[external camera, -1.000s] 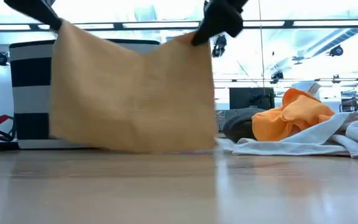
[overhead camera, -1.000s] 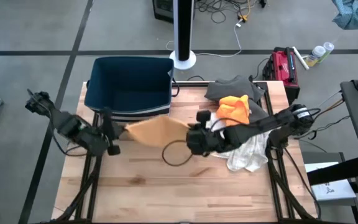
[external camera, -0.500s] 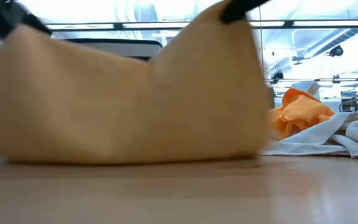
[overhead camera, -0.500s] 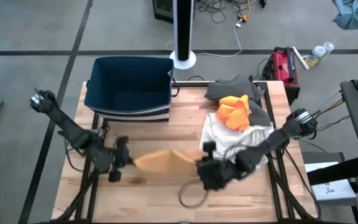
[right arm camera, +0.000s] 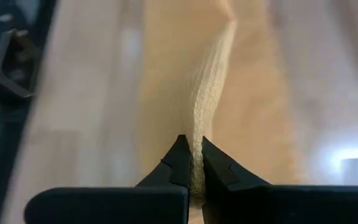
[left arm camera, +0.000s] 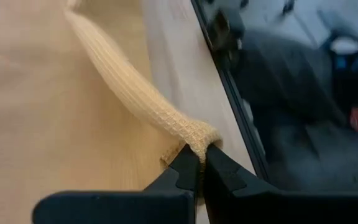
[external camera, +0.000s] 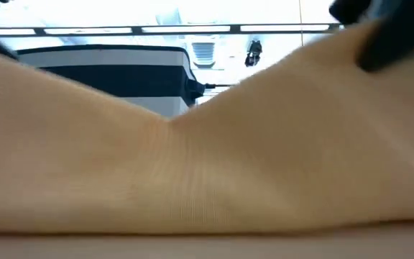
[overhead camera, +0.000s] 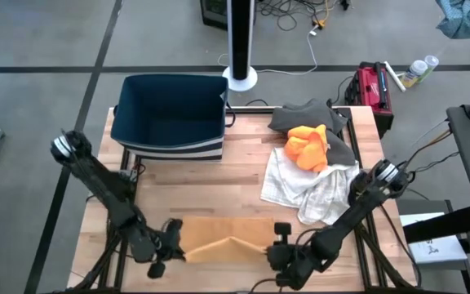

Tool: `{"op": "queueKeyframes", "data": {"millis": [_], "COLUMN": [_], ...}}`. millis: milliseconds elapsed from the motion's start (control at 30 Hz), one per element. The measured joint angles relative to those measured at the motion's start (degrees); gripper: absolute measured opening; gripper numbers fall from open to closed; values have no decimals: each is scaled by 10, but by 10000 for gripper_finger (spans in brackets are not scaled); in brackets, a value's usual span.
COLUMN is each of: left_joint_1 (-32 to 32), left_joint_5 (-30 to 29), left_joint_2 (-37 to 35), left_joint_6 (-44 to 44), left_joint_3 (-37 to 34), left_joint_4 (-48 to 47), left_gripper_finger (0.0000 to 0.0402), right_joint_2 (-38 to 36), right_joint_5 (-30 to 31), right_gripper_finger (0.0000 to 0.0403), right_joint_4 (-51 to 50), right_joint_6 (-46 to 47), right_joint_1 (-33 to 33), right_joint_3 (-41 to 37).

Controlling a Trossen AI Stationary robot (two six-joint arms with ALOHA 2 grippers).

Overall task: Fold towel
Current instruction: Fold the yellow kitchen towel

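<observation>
The tan towel (overhead camera: 223, 233) is stretched between my two grippers near the table's near edge and fills the low view (external camera: 207, 173). My left gripper (overhead camera: 172, 242) is shut on its left end; the left wrist view shows this (left arm camera: 198, 154). My right gripper (overhead camera: 277, 242) is shut on its right end, as the right wrist view shows (right arm camera: 192, 148). The towel's far part lies flat on the wood, and its held edge sags in the middle (external camera: 167, 124). My left gripper pinches a bunched corner of the towel (left arm camera: 199, 135) between its two fingertips, coming in low from the table's left. The edge runs away from the fingers as a rolled ridge, slack, just above the table. My right gripper pinches the towel's upper edge at its right end (right arm camera: 197, 140) between its two fingertips, coming in low from the table's right. The cloth stands on edge in front of the fingers and drops onto the table beyond.
A dark blue striped basket (overhead camera: 170, 114) stands at the far left of the table. A pile of cloths lies at the far right: orange (overhead camera: 307, 143), white (overhead camera: 308, 186) and grey (overhead camera: 304, 114). Bare wood (overhead camera: 194, 184) lies between the basket and the towel.
Both grippers have swept from in front of the basket toward the table's near edge and down. The towel, which hung upright below them, has been dragged along; its lower part is now laid out on the wood while the held edge stays raised.
</observation>
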Motion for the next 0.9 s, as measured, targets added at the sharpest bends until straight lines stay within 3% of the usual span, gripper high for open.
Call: {"op": "queueKeyframes", "data": {"millis": [133, 400, 600, 900], "left_joint_1": [-3, -27, -37, -46], "left_joint_5": [70, 80, 37, 26], "left_joint_2": [65, 133, 132, 92], "left_joint_6": [-24, -76, -73, -104], "left_joint_3": [43, 140, 181, 176], "left_joint_4": [-16, -150, -219, -236], "left_gripper_finger": [0, 47, 100, 147], "right_joint_2": [23, 30, 28, 22], "right_joint_5": [-59, -36, 1, -39], "right_gripper_finger": [16, 104, 148, 158], "right_joint_4": [27, 39, 39, 42], "right_joint_6": [50, 90, 74, 115], "right_joint_1": [4, 30, 32, 45], "right_joint_3": [0, 1, 0, 0]}}
